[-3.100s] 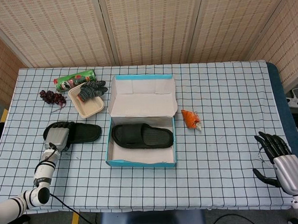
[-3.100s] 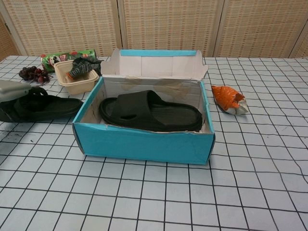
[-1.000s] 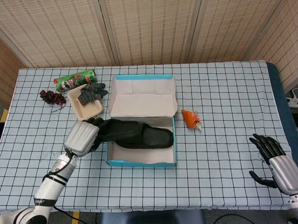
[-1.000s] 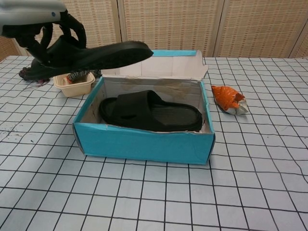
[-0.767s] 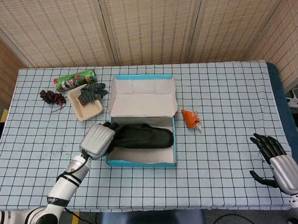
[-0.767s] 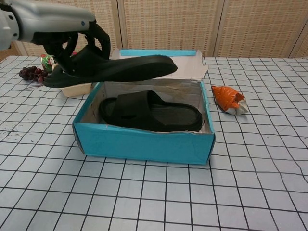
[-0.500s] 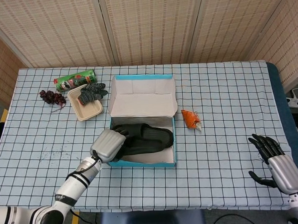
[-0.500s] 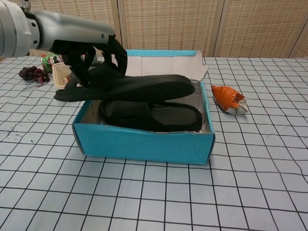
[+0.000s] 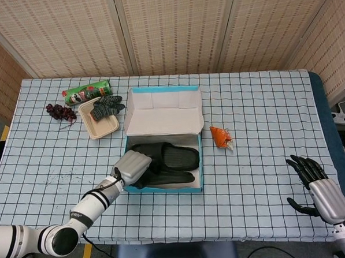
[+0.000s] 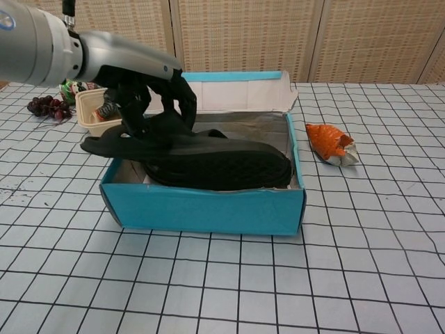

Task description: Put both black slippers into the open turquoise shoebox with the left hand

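The open turquoise shoebox [image 9: 194,189] [image 10: 201,209] stands mid-table with its lid flap up at the back. One black slipper [image 9: 177,156] lies inside along the far side. My left hand [image 9: 133,165] [image 10: 154,97] grips the second black slipper [image 9: 166,176] [image 10: 208,161] by its strap and holds it tilted over the box's front part, its toe end sticking out past the left wall. My right hand [image 9: 320,186] hovers open near the table's front right corner, holding nothing.
A beige tray [image 9: 99,125] with a grey glove [image 9: 106,104], a green can [image 9: 86,91] and dark grapes [image 9: 60,111] sit at the back left. An orange crumpled wrapper [image 9: 221,137] [image 10: 331,145] lies right of the box.
My left hand lifted the second slipper from the table's left, carried it right and lowered it onto the box. The box shifted slightly. The right hand stayed put.
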